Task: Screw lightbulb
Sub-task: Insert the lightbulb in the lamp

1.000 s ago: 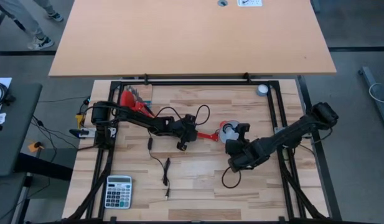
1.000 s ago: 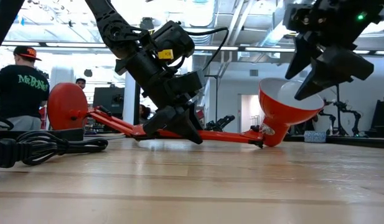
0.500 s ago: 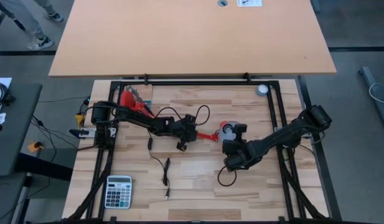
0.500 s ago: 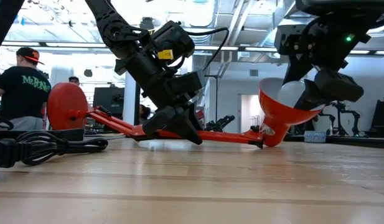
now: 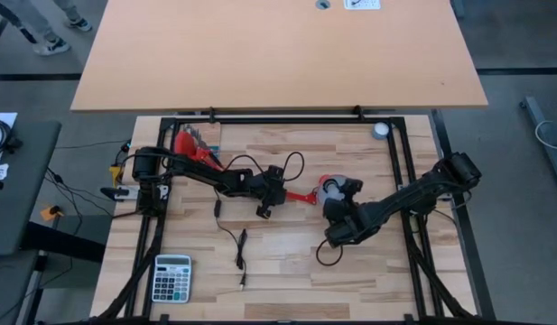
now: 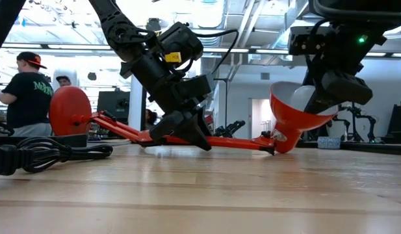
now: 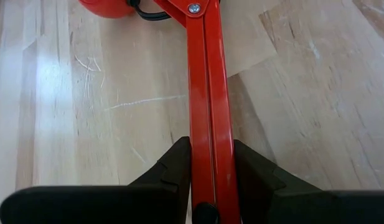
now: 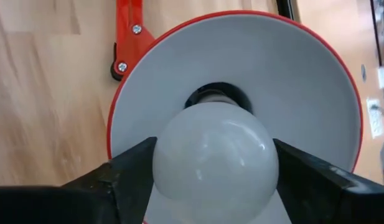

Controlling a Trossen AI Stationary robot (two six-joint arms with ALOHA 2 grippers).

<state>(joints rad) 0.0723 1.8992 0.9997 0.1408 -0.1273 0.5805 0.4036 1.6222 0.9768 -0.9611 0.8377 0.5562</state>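
Observation:
A red desk lamp lies on the wooden table, its arm level and its shade open toward my right gripper. The white lightbulb sits inside the shade, its narrow end toward the dark socket; its screw base is hidden. My right gripper is shut on the bulb. My left gripper is shut on the lamp's arm, left of the shade. The lamp's round red base stands at the far left. My left gripper pinches the lamp's red arm between its two fingers, which slant down from above and lie across it. The arm rests low over the table. My right gripper pinches the bulb's round glass between its two fingers at the widest part. The fingers reach into the shade's mouth, and the bulb is clear of the table.
A black power cord trails over the table's middle, coiled at the near left in the low view. A calculator lies at the near left corner. A small grey disc sits far right. A person stands beyond the table.
My right gripper has moved down a little into the shade's mouth and shut on the bulb there. The lamp and my left gripper have stayed put.

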